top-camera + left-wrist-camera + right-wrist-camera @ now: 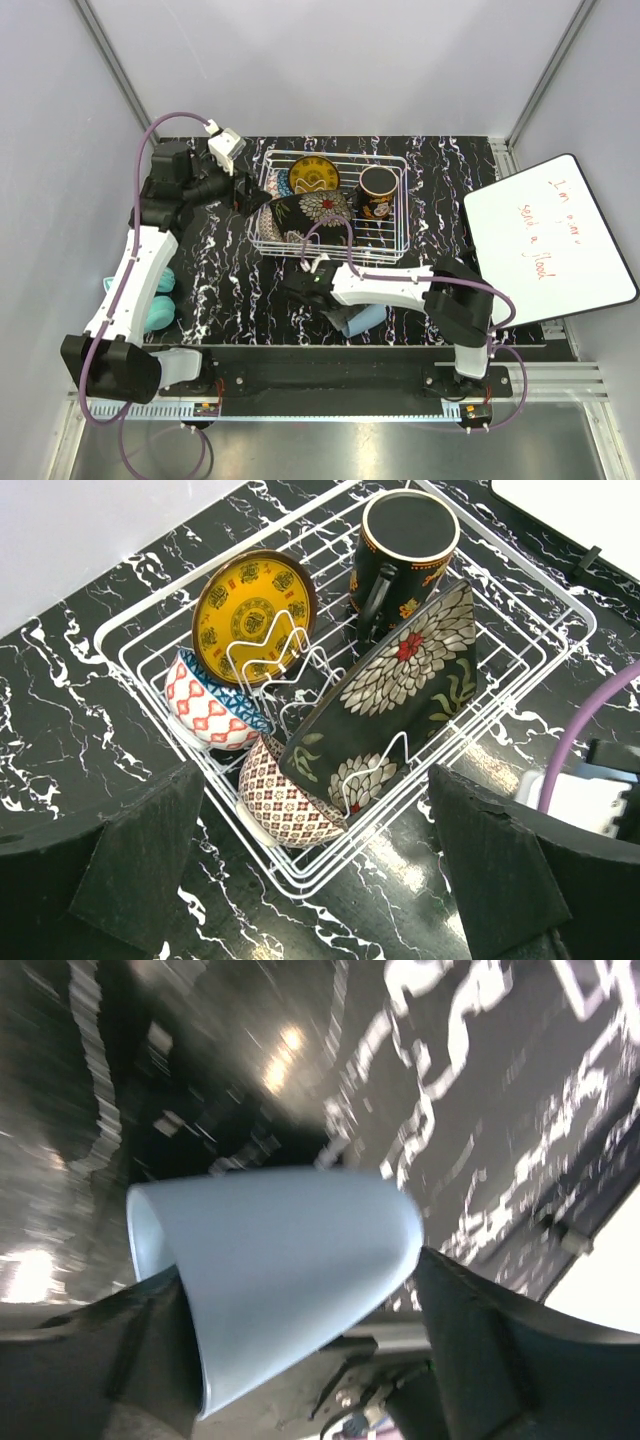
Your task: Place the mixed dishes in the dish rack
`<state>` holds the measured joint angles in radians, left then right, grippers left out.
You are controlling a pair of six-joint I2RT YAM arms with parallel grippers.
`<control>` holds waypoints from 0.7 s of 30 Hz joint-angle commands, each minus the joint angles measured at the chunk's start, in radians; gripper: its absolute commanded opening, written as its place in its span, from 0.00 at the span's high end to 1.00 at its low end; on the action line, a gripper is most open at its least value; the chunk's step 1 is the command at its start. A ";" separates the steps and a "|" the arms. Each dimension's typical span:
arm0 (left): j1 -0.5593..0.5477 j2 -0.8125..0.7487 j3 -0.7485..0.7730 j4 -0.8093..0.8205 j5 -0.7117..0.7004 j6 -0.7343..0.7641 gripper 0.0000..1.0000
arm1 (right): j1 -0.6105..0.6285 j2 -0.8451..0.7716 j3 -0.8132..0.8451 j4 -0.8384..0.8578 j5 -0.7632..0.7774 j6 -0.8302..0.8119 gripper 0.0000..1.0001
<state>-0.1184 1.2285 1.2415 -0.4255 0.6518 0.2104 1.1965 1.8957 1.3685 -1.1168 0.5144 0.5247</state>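
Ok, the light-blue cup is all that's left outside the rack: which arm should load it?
Right. The light-blue cup sits between the fingers of the right gripper, not yet gripped. The left gripper hangs open and empty above the dish rack, away from the cup.

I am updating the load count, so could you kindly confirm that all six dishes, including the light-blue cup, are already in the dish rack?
Not quite: the light-blue cup is outside the dish rack, by the right arm, as the top external view shows. The yellow plate, blue bowl, beige bowl, black square plate and mug are in it.
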 commanded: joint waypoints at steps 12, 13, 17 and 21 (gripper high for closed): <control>-0.001 0.026 0.053 0.041 0.045 -0.012 0.01 | 0.035 -0.113 -0.071 -0.181 0.093 0.228 0.64; -0.001 0.028 0.055 0.041 0.046 -0.013 0.01 | 0.035 -0.115 -0.074 -0.179 0.095 0.236 0.67; -0.001 0.028 0.061 0.041 0.051 -0.023 0.01 | 0.034 -0.136 -0.075 -0.207 0.116 0.258 0.80; -0.001 0.028 0.078 0.039 0.054 -0.028 0.01 | 0.034 -0.165 -0.014 -0.277 0.179 0.281 0.96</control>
<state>-0.1184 1.2598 1.2526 -0.4263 0.6754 0.1974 1.2259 1.7809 1.2953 -1.3605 0.6426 0.7307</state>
